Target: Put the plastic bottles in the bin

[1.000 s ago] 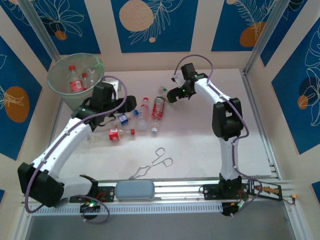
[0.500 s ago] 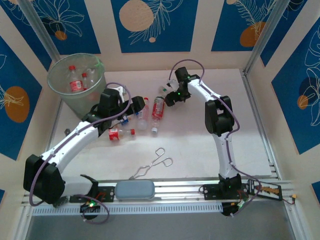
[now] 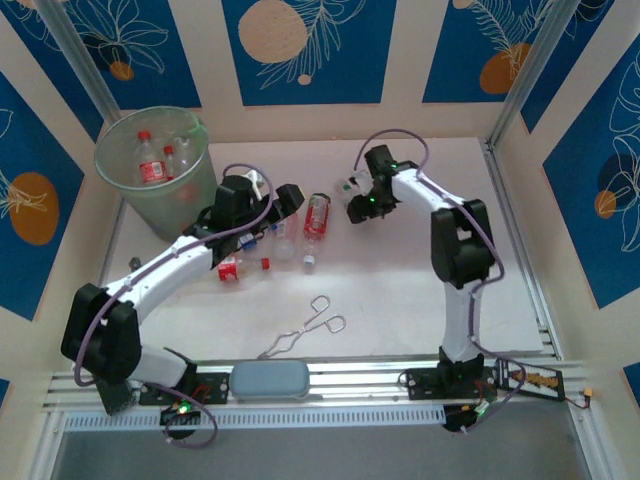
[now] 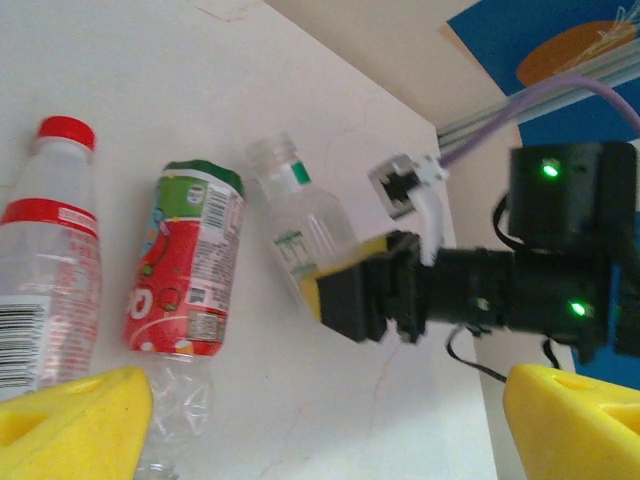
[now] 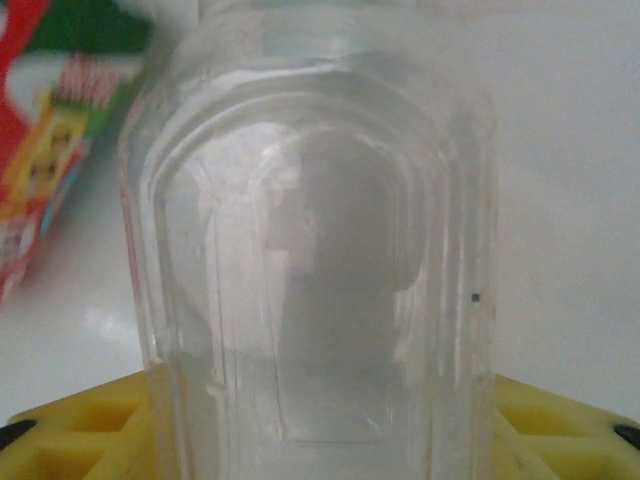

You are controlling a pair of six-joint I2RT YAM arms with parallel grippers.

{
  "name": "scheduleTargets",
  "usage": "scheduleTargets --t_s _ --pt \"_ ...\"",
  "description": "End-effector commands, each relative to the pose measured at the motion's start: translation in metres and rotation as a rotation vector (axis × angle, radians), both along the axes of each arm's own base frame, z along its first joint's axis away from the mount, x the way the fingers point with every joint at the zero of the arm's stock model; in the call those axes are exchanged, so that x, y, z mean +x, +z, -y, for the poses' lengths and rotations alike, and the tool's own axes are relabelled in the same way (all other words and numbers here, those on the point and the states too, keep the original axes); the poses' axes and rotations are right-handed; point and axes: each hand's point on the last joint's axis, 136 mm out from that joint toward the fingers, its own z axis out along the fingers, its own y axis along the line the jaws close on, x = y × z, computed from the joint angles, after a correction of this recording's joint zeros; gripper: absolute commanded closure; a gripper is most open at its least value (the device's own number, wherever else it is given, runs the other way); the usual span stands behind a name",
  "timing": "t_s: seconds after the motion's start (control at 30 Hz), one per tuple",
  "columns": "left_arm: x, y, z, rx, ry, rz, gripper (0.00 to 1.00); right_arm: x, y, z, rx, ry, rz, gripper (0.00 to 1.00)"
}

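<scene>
The translucent grey-green bin (image 3: pixel 128 195) is standing at the table's (image 3: pixel 400 290) far left corner, holding red-labelled bottles (image 3: pixel 150 168), while more plastic bottles (image 3: pixel 316 215) are lying clustered mid-table. The left gripper (image 3: pixel 290 196) is reaching over them, fingers spread wide. The right gripper (image 3: pixel 353 200) is bracketing a clear green-banded bottle (image 4: pixel 300 225); whether it is pinching I cannot tell

The round, translucent grey-green bin (image 3: pixel 165 212) stands upright at the far left of the counter (image 3: pixel 400 290), holding a few bottles (image 3: pixel 152 168), two of them red-capped. Mid-counter, more lie on their sides: a red-and-green-labelled bottle (image 4: pixel 185 265), a red-capped bottle (image 4: pixel 50 270) just beside it, and a red-labelled bottle (image 3: pixel 228 270) nearer. A clear green-banded bottle (image 4: pixel 300 225) lies between the yellow pads of the right gripper (image 5: pixel 320 440).
</scene>
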Motion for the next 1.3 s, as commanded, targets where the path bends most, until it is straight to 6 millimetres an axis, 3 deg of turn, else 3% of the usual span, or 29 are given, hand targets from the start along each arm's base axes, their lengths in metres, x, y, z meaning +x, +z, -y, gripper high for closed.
scheduleTargets --t_s 0.0,0.17,0.4,0.57,0.67,0.73,0.83,0.9,1.0,1.03,1.2,1.27 --pt "-0.001 0.017 0.031 -0.072 -0.066 0.021 0.09 -0.010 0.054 0.004 0.132 -0.057 0.114 0.48" --pt "0.000 0.010 0.072 -0.124 -0.161 0.011 0.00 -0.055 0.094 -0.022 0.400 0.000 0.182 0.50" --pt "0.003 0.000 0.111 -0.129 -0.237 0.006 0.00 -0.109 0.108 -0.049 0.454 0.114 0.194 0.51" --pt "0.002 -0.005 0.124 -0.201 -0.254 -0.016 0.00 -0.120 0.114 -0.060 0.469 0.150 0.206 0.51" --pt "-0.002 -0.008 0.129 -0.196 -0.265 -0.023 0.11 -0.116 0.118 -0.064 0.488 0.150 0.232 0.51" --pt "-0.004 -0.008 0.127 -0.187 -0.262 -0.025 0.26 -0.113 0.119 -0.066 0.494 0.145 0.239 0.51" --pt "-0.005 -0.005 0.121 -0.160 -0.244 -0.015 0.41 -0.108 0.118 -0.069 0.486 0.148 0.239 0.47" --pt "-0.006 -0.002 0.118 -0.142 -0.245 -0.007 0.48 -0.107 0.116 -0.071 0.480 0.152 0.230 0.32" --pt "0.000 0.007 0.110 -0.110 -0.237 0.016 0.48 -0.105 0.122 -0.068 0.484 0.138 0.241 0.11" --pt "0.004 0.011 0.104 -0.095 -0.231 0.026 0.49 -0.105 0.126 -0.066 0.493 0.132 0.247 0.00" --pt "0.041 0.059 0.053 0.012 -0.156 0.125 0.49 -0.116 0.150 -0.054 0.593 0.100 0.251 0.01" --pt "0.055 0.083 0.027 0.049 -0.117 0.171 0.49 -0.115 0.148 -0.044 0.592 0.035 0.228 0.01"
